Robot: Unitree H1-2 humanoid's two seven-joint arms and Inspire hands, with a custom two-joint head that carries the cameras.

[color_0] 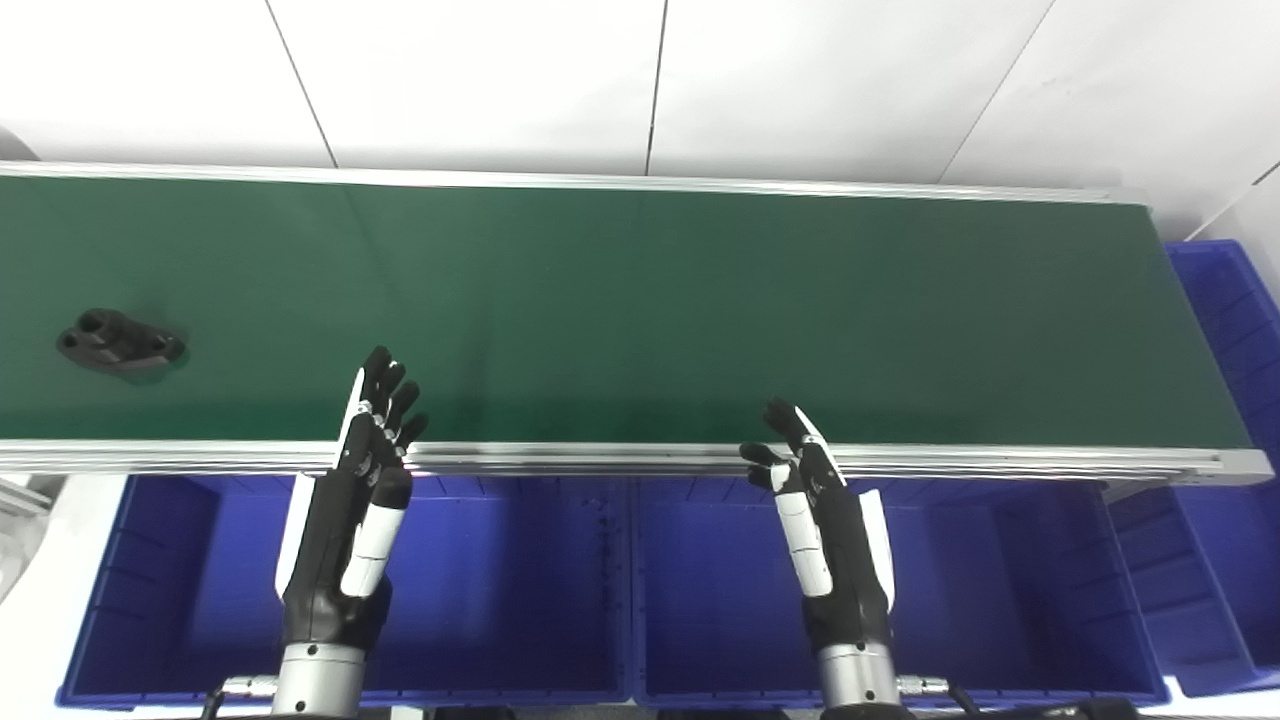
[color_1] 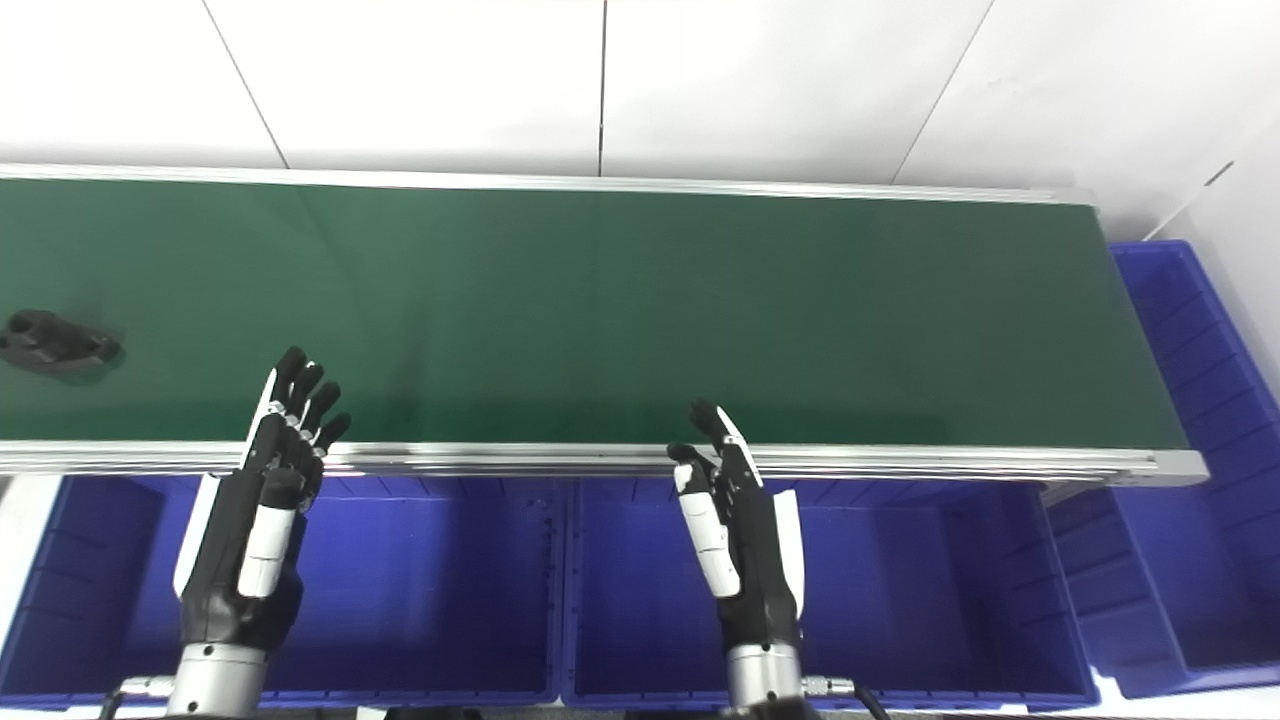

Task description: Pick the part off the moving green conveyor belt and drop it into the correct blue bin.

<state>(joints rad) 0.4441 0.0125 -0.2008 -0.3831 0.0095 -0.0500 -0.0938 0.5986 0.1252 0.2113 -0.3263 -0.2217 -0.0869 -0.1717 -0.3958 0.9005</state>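
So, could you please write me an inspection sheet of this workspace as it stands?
Surface: green conveyor belt in a silver frame, bare except for one part.
Job's things: black part lies flat near the belt's left end; two blue bins, left bin and middle bin, sit below the near rail; a third bin stands at the belt's right end. All look empty.
Clutter: nothing seen.
Hands: left robot hand and right robot hand both open, raised over the bins, fingertips at the rail, holding nothing.
Cables: short leads at both wrists.
Surroundings: white panelled wall.
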